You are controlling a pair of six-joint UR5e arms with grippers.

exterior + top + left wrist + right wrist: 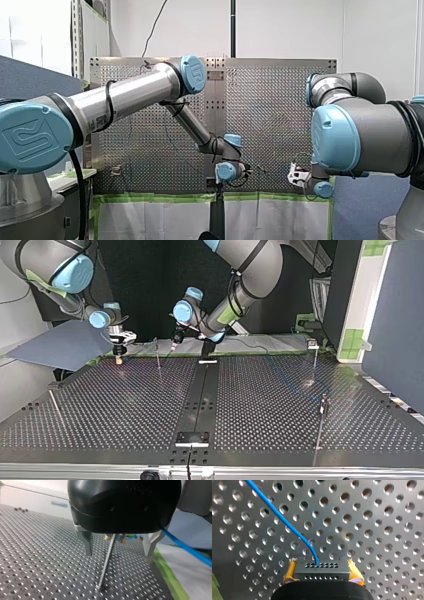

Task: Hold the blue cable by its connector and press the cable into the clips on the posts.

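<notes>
Cable [279, 515], thin and bright blue, is curving down into a dark grey connector [322, 570] with two rows of small holes. My right fingers [355, 572], yellow-padded, are clamping that connector from both sides, low over the bench [374, 530], near its far left corner in the top view. My left fingers [86, 542], bare metal, are standing spread apart around a thin post [107, 560] without touching it, and the cable is passing just beside them. Dark perforated metal is forming the bench, and other posts [316, 360] are standing well apart on it, perhaps clip-topped. Green tape [166, 575] is edging it. White walls [290, 30] and a blue panel [60, 345] are standing beyond.
</notes>
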